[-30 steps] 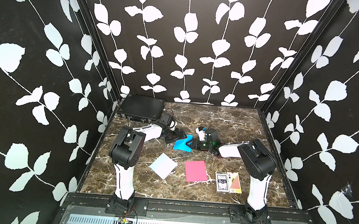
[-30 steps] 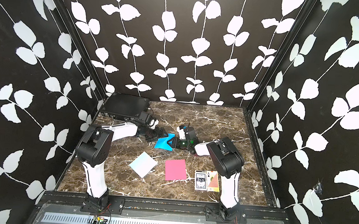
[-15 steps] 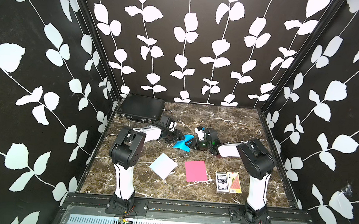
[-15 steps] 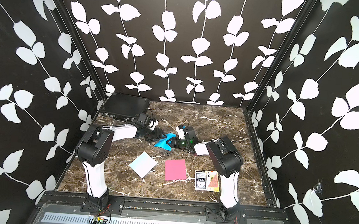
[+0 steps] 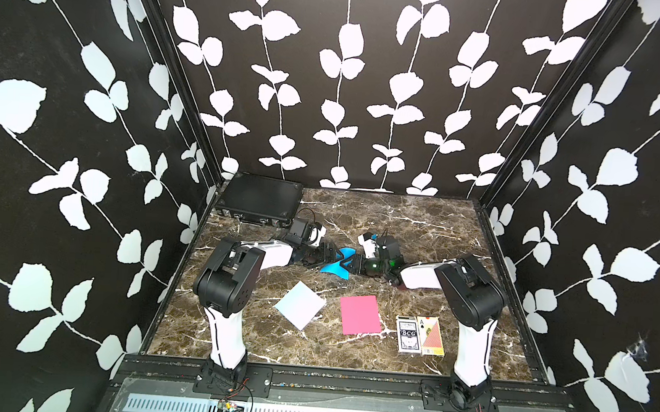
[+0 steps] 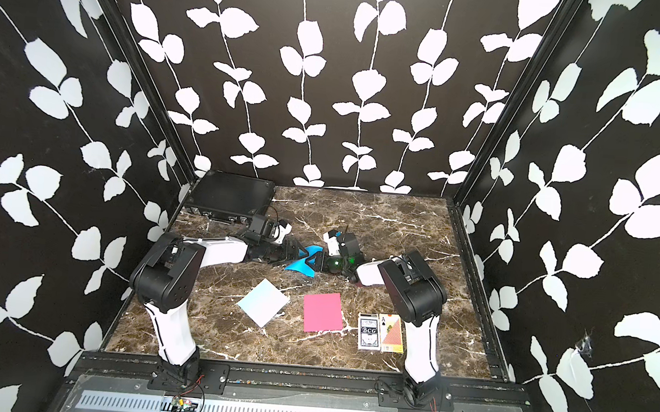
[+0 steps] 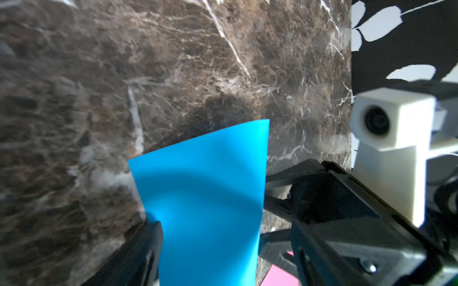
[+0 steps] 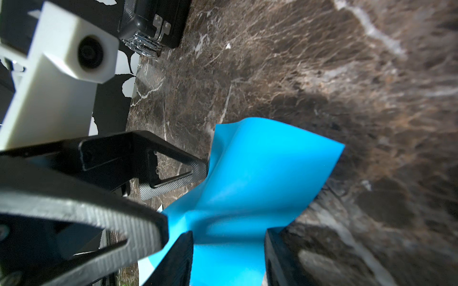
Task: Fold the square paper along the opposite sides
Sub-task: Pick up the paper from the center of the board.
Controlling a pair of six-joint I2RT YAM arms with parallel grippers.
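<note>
A curled blue paper [image 6: 301, 264] sits mid-frame between the left gripper [image 6: 296, 252] and the right gripper [image 6: 316, 261], both low over the marble table [image 6: 398, 223]. Below them lie a white sheet [image 6: 263, 302], a pink sheet [image 6: 322, 312] and two card boxes [image 6: 369, 332]. A black case [image 6: 229, 198] sits further up and to the left.

The brown marble table [image 5: 418, 221] carries a shut black case [image 5: 259, 200] in its 10 o'clock corner. Near the centre is a curled blue paper [image 5: 334, 266]; whether it touches the marble cannot be told. A pale blue square [image 5: 300, 304] lies flat at 7 o'clock and a pink sheet [image 5: 360, 314] at 6 o'clock, apart from it. At 5 o'clock a black-and-white card pack [image 5: 409, 334] and a red-backed card pack [image 5: 432, 335] lie touching.
</note>
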